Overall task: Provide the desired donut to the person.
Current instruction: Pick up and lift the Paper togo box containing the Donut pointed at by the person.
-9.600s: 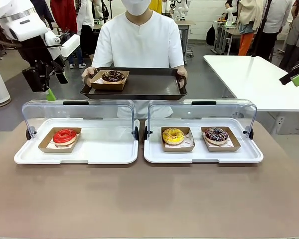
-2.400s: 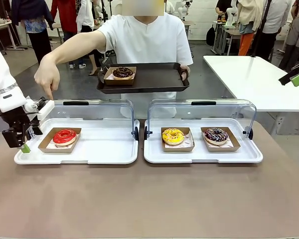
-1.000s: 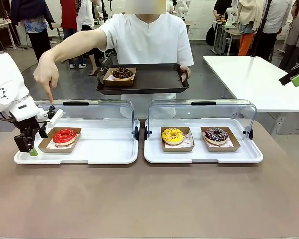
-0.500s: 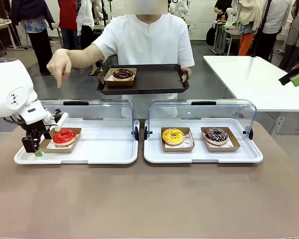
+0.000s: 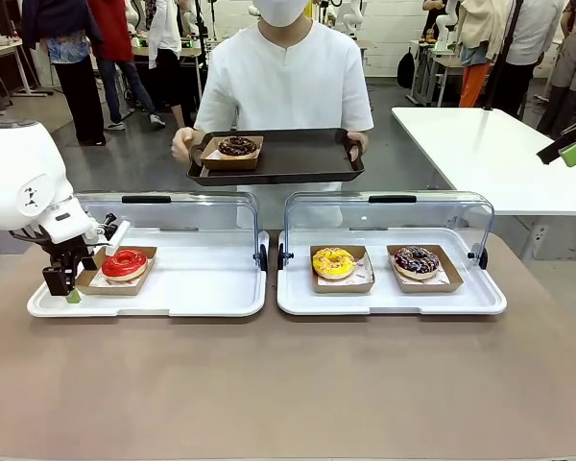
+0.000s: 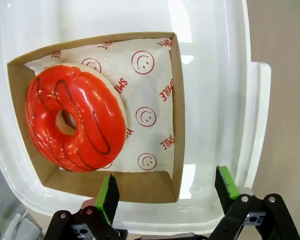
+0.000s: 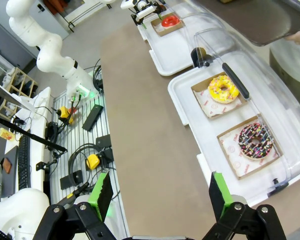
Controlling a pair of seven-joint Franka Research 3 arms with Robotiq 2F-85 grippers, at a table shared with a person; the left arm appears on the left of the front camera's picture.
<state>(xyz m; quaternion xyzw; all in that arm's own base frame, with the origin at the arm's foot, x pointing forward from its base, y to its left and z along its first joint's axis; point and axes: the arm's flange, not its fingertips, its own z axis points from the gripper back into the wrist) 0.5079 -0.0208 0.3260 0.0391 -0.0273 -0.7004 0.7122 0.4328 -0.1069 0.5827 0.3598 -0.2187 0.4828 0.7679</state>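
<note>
Person in a white shirt (image 5: 283, 82) holds a black serving tray (image 5: 302, 158) across the table. Left white plastic display tray (image 5: 202, 288), left end: squarish brown cardboard box (image 6: 177, 125), with a red-glazed ring donut (image 6: 75, 117) lying flat, hole up. Left gripper (image 6: 167, 189) is spread wide astride the box's corner. Right gripper (image 7: 160, 194), up high, is wide too.

The red-glazed donut (image 5: 125, 262), streaked with thin dark lines, lies flat on smiley-printed paper (image 6: 150, 90) in an open cardboard box (image 5: 84, 279); the box sits at the left end of the left white tray (image 5: 202, 296); the person (image 5: 283, 77), in white shirt and mask, stands across the table (image 5: 288, 384), holding a dark tray (image 5: 302, 158) level.
</note>
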